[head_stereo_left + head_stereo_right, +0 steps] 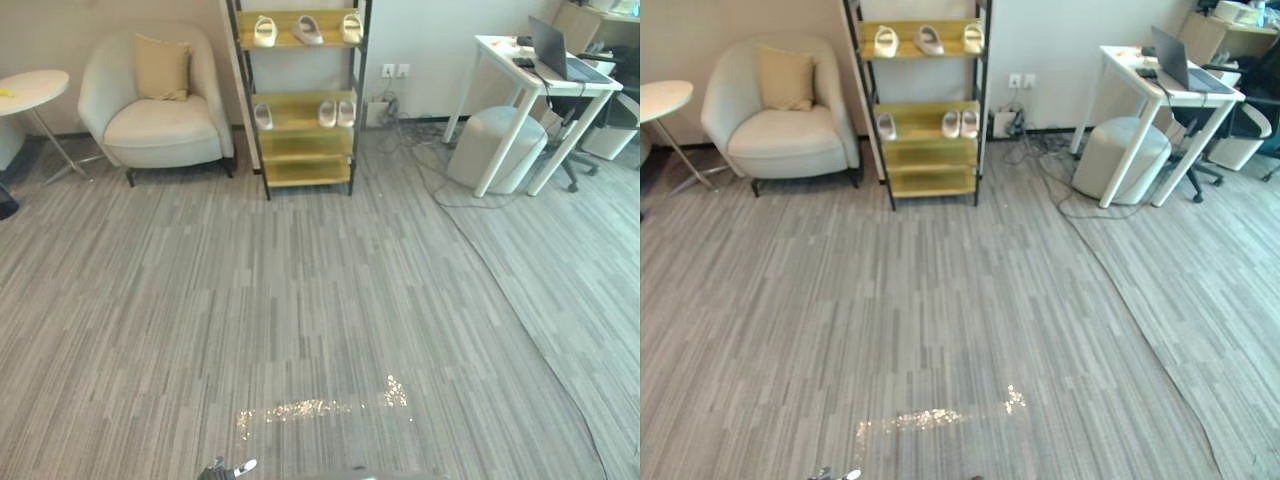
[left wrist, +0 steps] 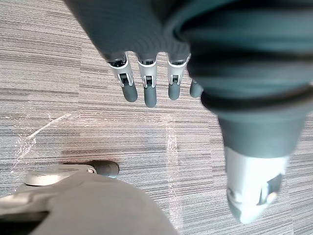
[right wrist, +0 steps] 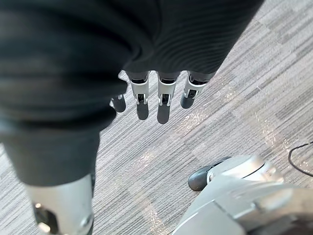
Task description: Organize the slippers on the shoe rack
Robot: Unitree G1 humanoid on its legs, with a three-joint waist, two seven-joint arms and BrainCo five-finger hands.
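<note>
Shoe rack [image 1: 305,172] stands against the far wall at 12 o'clock from the robot, a shade toward 11, well apart from both hands, with open carpet [image 1: 300,320] between. Top shelf carries three pale slippers [image 1: 307,29] spaced apart along it. Middle shelf carries a single slipper [image 1: 263,116] at its 9 o'clock end and a close pair [image 1: 337,113] toward its 3 o'clock end, leaving a gap between them. Lower shelves appear bare. The slippers mostly lie with their long axis on the 12-to-6 line, across shelves that run 9 to 3. Left hand [image 2: 149,85] hangs over the carpet, fingers straight and relaxed, holding nothing. Right hand [image 3: 164,100] hangs likewise, fingers extended, also empty. Armchair [image 1: 160,110] sits at 10 o'clock beside the rack; white desk [image 1: 530,70] at 2 o'clock. Assessment: no slipper is within reach of either hand, so the coming move is an approach on foot toward 12 o'clock. With the rack slightly left of centre, the left hand is marginally nearer the lone slipper and the right hand the pair.
</note>
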